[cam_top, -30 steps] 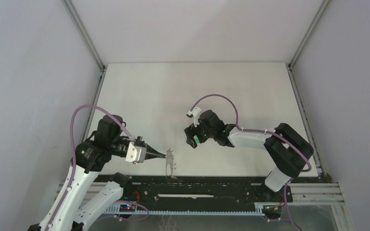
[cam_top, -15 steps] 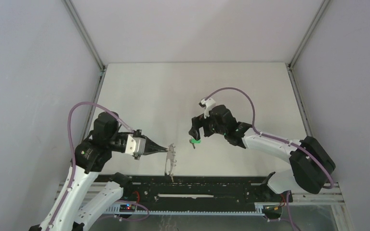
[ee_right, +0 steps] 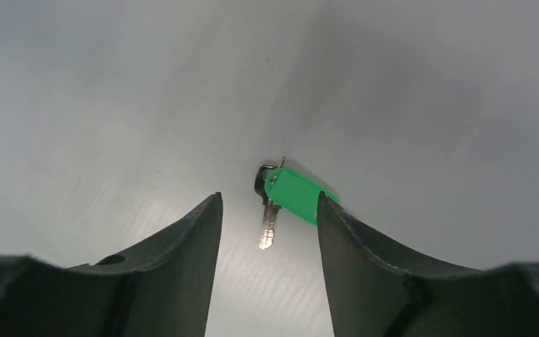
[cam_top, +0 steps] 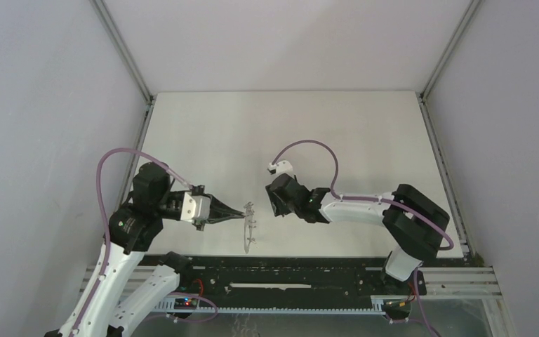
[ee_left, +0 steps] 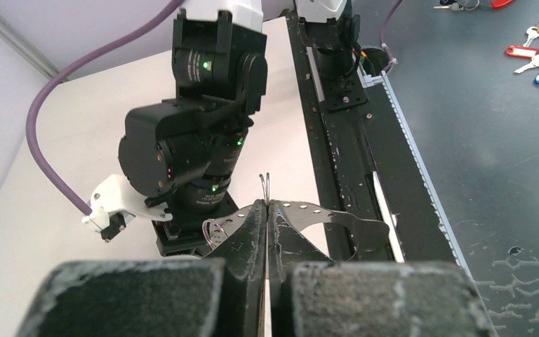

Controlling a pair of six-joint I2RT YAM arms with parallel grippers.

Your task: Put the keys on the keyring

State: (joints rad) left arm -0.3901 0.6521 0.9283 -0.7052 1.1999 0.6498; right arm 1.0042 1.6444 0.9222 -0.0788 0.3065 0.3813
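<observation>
**Figure: Left arm holding the keyring, right arm over the green-tagged key**

From the overhead view I read the left gripper (cam_top: 241,216) as fully closed, its two fingers pinching the rim of the keyring (cam_top: 249,228). The ring hangs clear of the table (cam_top: 288,126), edge-on to that camera, near the front rail. My left wrist view confirms the grip: the fingers (ee_left: 249,232) meet with no gap on the grey band, whose small rim holes show on either side of the pinch. A thin wire loop (ee_left: 265,184) stands up just behind the fingertips.

The right gripper (ee_right: 269,196) points down at the table, just to the right of the keyring and apart from it. Its jaws stand partly open and hold nothing. Between them, in my right wrist view, the green-tagged key (ee_right: 295,196) lies flat on the white surface, its metal blade pointing toward the camera. The green tag sits close to one finger (ee_right: 354,239); I cannot tell whether they touch.
</observation>
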